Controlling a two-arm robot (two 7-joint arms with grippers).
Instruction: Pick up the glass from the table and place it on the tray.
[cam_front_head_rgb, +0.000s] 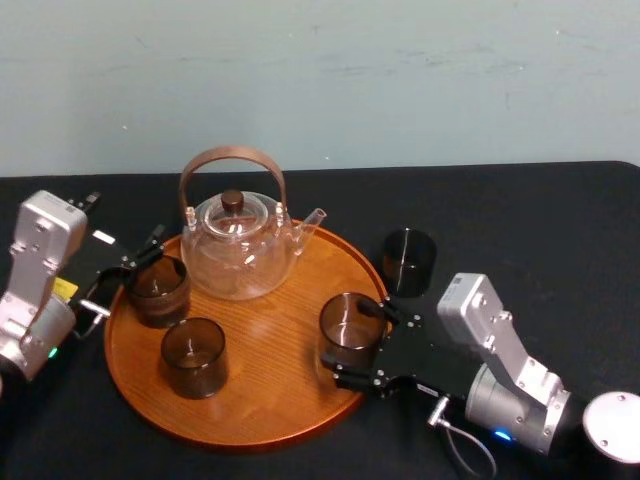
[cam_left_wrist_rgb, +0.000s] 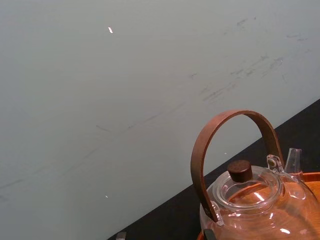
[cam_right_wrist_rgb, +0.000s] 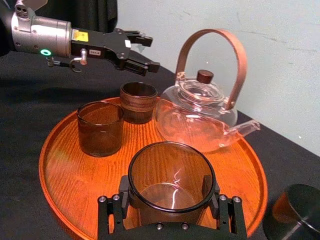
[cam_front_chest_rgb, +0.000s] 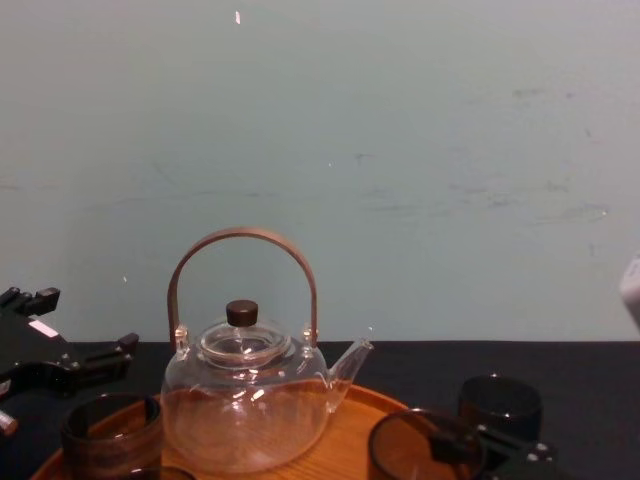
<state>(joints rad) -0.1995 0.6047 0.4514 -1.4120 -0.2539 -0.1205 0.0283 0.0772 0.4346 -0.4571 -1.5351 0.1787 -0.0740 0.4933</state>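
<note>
R gripper (cam_front_head_rgb: 355, 342) clamped on glass (cam_front_head_rgb: 350, 322); glass sits between its fingers, over tray (cam_front_head_rgb: 260, 400). L gripper (cam_front_head_rgb: 148, 255) spread, empty, by tray rim.

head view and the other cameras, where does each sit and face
Head view: high on the robot, looking down at the tray and glass teapot; left gripper at the tray's left edge, right gripper clasping a smoky glass.
Left wrist view: on the left arm, aimed past the teapot at the wall.
Right wrist view: behind the right gripper, looking over its glass across the tray to the left gripper.
Chest view: low, facing across the table; teapot side-on, grippers at lower corners.
Shared: all four show the teapot.
</note>
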